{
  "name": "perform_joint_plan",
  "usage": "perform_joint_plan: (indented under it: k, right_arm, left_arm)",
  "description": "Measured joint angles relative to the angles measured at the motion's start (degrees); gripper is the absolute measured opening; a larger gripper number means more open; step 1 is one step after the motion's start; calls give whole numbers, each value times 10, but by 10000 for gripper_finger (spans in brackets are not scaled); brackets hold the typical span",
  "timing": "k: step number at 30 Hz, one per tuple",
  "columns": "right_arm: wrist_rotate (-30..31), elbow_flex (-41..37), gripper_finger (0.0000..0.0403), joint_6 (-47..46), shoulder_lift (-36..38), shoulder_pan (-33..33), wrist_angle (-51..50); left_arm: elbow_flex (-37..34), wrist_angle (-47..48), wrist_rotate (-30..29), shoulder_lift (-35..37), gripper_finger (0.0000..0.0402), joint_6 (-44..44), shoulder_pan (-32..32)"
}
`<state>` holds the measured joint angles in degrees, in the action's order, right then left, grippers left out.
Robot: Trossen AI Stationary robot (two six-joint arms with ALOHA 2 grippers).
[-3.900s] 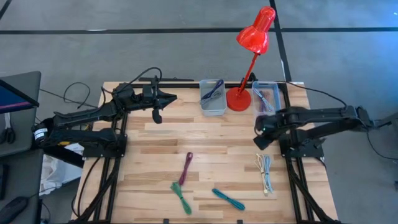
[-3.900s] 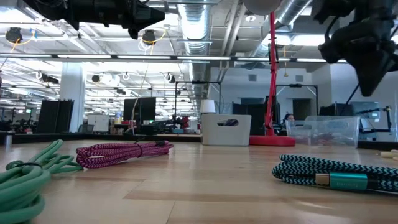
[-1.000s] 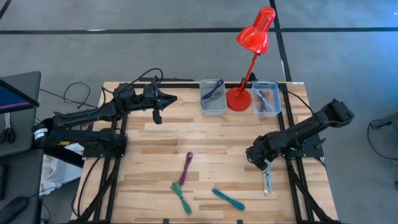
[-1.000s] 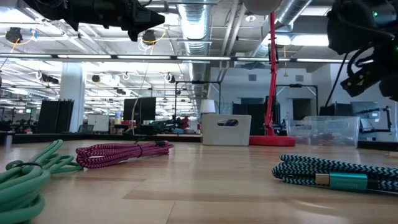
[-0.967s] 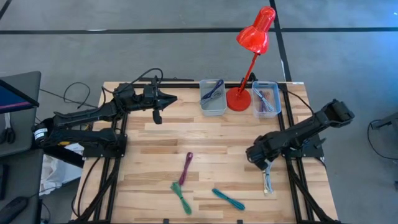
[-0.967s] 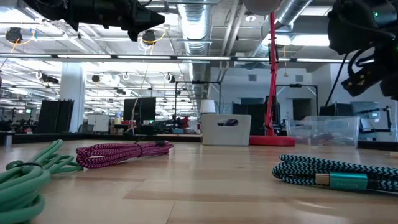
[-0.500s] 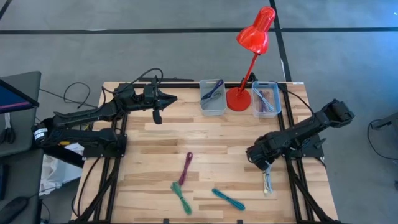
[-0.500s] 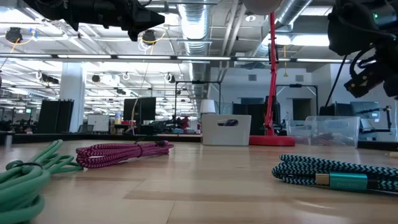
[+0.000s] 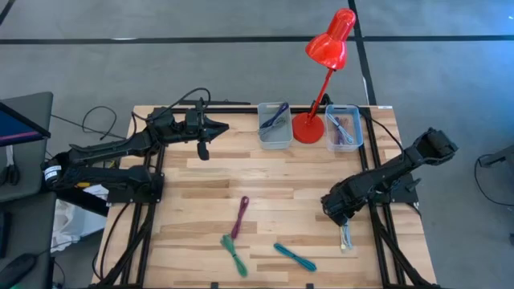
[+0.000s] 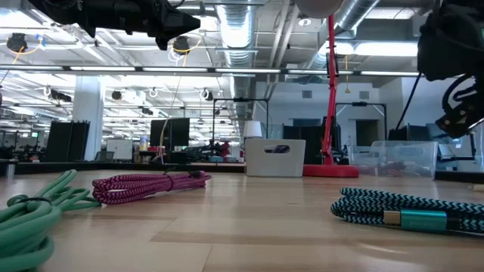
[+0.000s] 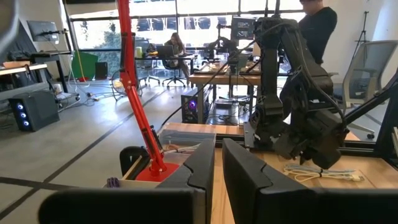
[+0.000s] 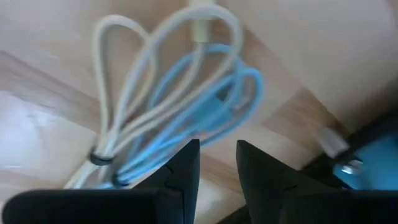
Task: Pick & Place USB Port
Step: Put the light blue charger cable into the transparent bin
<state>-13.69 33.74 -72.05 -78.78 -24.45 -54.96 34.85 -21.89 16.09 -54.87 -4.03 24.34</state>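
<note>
The white-and-light-blue USB cable bundle (image 12: 180,106) lies on the wooden table (image 9: 281,172) near its right edge, directly under the right gripper (image 9: 339,210), which hovers just above it with its two dark fingers (image 12: 180,171) a narrow gap apart and nothing between them. The risk, as I judge it, is a partial catch: the bundle is a loose fan of thin, smooth, springy loops held only by small dark ties around the middle, so jaws this narrowly parted could pinch a single strand, let the others splay or slide, or push the whole coil across the slick varnished planks toward the table edge close by. A grip near the ties looks safer than one on the open loops. The clear plastic bin (image 9: 344,127) beside the red desk lamp (image 9: 324,76) already holds cables, and a dangling loop could snag its rim. Elsewhere lie braided, textured cables, one magenta and one teal, and a smooth green cable. The left gripper (image 9: 204,149) waits raised over the table's far left, its fingers nearly together and holding nothing.
</note>
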Motion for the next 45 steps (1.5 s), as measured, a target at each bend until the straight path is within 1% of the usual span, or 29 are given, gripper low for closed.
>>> perform_joint_plan:
  k: [2, 7, 15, 19, 26, 29, 32, 34, 37, 38, 45]
  right_arm:
    - [1, -4, 98, -3, 0, -3, 19]
    - [-1, -20, 99, -43, 1, -3, 50]
    - [-2, -27, 114, -50, 1, -3, 65]
    - [-8, -28, 120, -71, 2, -2, 78]
    - [-25, -28, 116, -91, 1, -1, 95]
    - [-25, -28, 107, -95, 1, -1, 97]
    - [-22, -28, 89, -95, 1, -2, 98]
    - [-16, -27, 67, -93, 1, -2, 98]
    - [-3, -26, 19, -84, 1, -3, 98]
    - [2, -26, 10, -74, 1, -3, 97]
    - [13, -23, 2, -41, 1, -3, 78]
  left_arm:
    - [0, 0, 0, 0, 33, 0, 0]
    - [0, 0, 0, 0, 33, 0, 0]
    - [0, 0, 0, 0, 33, 0, 0]
    - [0, 0, 0, 0, 33, 0, 0]
    - [0, 0, 0, 0, 33, 0, 0]
    - [0, 0, 0, 0, 33, 0, 0]
    - [0, 0, 0, 0, 33, 0, 0]
    - [0, 0, 0, 0, 33, 0, 0]
    - [0, 0, 0, 0, 33, 0, 0]
    - [0, 0, 0, 0, 33, 0, 0]
    - [0, 0, 0, 0, 33, 0, 0]
